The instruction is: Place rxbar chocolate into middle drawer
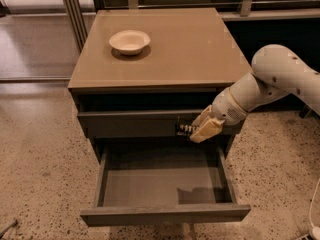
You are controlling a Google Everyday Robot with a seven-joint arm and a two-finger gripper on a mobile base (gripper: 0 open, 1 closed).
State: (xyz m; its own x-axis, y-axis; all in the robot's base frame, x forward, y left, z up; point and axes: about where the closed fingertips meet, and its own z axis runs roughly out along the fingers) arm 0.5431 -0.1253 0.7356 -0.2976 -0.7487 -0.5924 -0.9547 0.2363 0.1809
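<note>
The tool (196,130) pinches the rxbar chocolate (182,129) over the back of the open middle drawer (165,215) (right side). Lower it towards the drawer floor, clear of the walls, then let go.

Arm (282,76): smooth off-white shell with fat rounded segments and a bulbous joint housing. A few small dark dots on the shell could be screws or holes, can't tell which. The wrist (231,106) is a paler grey-white cylinder with a faint seam ring. No cables show. Gripper (196,130): two blocky tan/beige fingers (206,130) with a matte look, darker than the arm. It sits just in front of the closed drawer front, clamped on the bar (182,129).
</note>
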